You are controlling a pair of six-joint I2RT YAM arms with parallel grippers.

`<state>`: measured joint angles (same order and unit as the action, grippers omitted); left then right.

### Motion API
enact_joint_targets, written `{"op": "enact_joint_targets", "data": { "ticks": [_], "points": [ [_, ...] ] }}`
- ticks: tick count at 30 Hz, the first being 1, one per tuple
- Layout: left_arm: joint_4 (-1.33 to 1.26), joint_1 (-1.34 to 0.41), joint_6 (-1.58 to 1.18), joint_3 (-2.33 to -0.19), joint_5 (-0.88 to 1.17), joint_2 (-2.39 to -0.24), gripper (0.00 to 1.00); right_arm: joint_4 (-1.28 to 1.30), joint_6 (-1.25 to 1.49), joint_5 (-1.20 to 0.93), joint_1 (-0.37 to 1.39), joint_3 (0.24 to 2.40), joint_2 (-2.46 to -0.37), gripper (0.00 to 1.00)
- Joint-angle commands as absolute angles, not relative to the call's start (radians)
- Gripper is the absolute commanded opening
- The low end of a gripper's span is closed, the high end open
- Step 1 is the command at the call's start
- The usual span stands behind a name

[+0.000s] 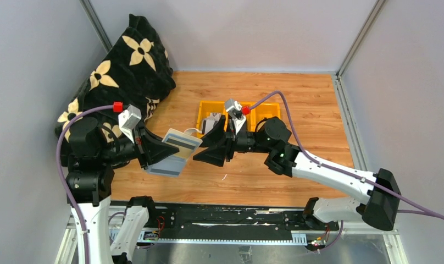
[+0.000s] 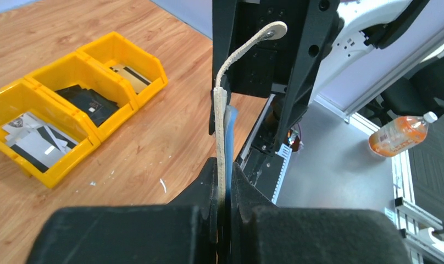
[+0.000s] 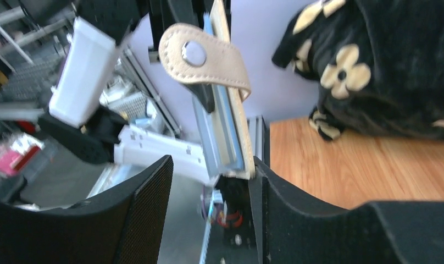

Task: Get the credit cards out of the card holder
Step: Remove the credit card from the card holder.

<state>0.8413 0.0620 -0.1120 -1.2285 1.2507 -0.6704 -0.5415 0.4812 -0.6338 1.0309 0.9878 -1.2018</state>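
The left gripper [image 1: 152,150] is squeezing shut on the card holder [image 1: 178,149], holding it up in front of the yellow bins [image 1: 201,111]. The right gripper [image 1: 207,147] is hanging there too, fingers apart.

White-and-black arms [image 1: 329,171], purple cables [image 1: 277,93], red connector caps [image 1: 117,106]

left pincer [image 2: 224,176]: clamped shut | right pincer [image 3: 211,165]: jaws apart | arms: facing each other
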Motion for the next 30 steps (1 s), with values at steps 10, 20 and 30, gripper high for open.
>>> {"op": "enact_joint_targets", "data": {
  "ticks": [10, 20, 30],
  "points": [
    [0.095, 0.059, -0.892, -0.986, 1.102, -0.489, 0.00, -1.184, 0.840, -0.474, 1.029, 0.934, -1.384, 0.61],
    [0.350, 0.060, -0.702, -1.035, 1.074, -0.524, 0.49, -1.009, 0.889, -0.588, 0.972, 0.954, -1.322, 0.00],
    [0.573, 0.059, -0.436, -1.102, 1.268, -0.597, 0.71, 0.264, 0.308, -0.923, 0.944, 1.503, -1.394, 0.00]
  ]
}}
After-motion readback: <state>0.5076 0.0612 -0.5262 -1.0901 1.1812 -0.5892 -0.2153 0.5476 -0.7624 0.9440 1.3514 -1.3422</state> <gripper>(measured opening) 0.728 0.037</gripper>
